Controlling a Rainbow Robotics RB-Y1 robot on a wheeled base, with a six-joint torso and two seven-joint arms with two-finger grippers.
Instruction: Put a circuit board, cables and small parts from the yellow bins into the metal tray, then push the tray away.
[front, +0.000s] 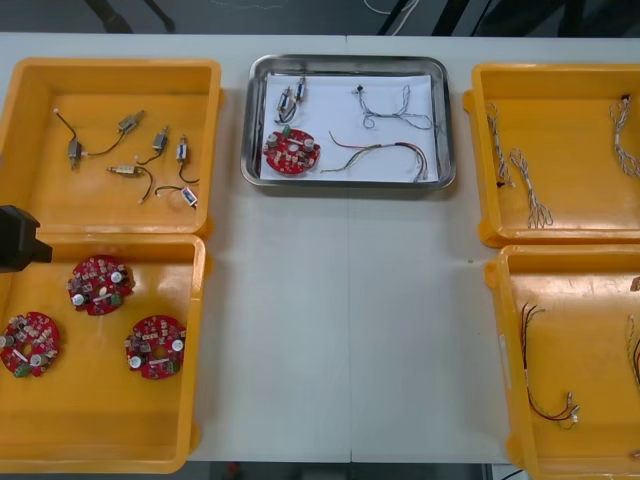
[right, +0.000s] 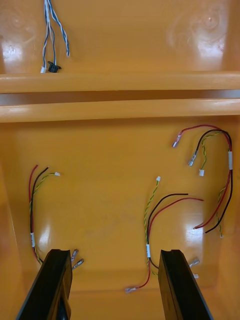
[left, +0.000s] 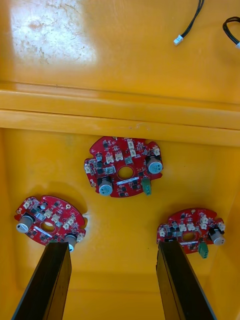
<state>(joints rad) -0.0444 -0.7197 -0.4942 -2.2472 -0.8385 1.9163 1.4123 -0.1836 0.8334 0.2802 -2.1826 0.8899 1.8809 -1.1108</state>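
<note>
This looks like an electronics workshop or lab. Yellow bins (front: 110, 205) at both sides of the light desk (front: 340, 330) hold sorted red circuit boards (front: 100, 285), cables (right: 231, 160) and small metal parts (front: 131, 122).

Flat, matte-black, square-tipped gripper fingers (left: 47, 280)

Right-side yellow plastic bins (front: 570, 150) cropped by the edge, outer walls unseen; black left arm (front: 18, 238) mostly out of shot.

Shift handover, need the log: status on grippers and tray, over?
Left gripper open, empty, above binned circuit boards. Right gripper open, empty, above red and yellow cables. Metal tray loaded: board, cables, small metal part. Nothing against it.
</note>
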